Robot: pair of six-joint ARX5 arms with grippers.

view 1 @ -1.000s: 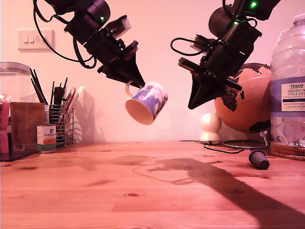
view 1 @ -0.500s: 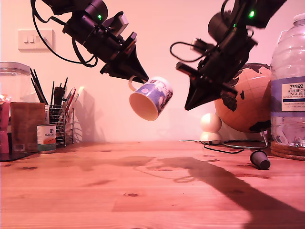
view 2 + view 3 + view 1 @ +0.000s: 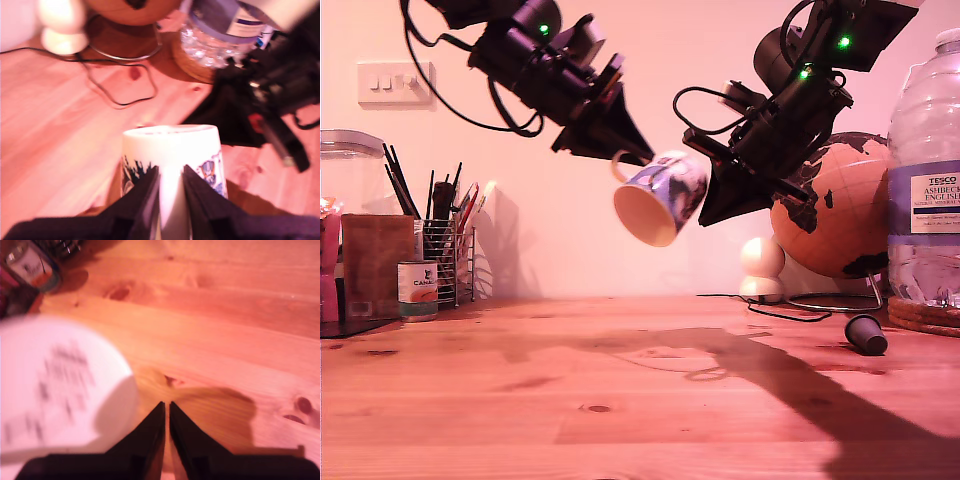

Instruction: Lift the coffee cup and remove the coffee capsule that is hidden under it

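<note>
Wooden tabletop [image 3: 620, 400] runs under both arms against a plain pale wall. In the exterior view my first gripper [image 3: 170, 200], coming in from 10 o'clock, pinches the coffee cup [image 3: 662, 198] by its wall, high in the air, tilted mouth-down toward 7 o'clock. My second gripper [image 3: 166, 432], reaching from 2 o'clock, has its tips pressed together on nothing, just beside the cup. The coffee capsule [image 3: 865, 334] lies on its side on the table at 4 o'clock, near the globe stand [image 3: 830, 300] and water bottle [image 3: 925, 170]. Risks, as I judge them: the two arms are close enough to knock the cup loose, and a clumsy reach could roll the capsule or catch the cable [image 3: 790, 316]
</note>
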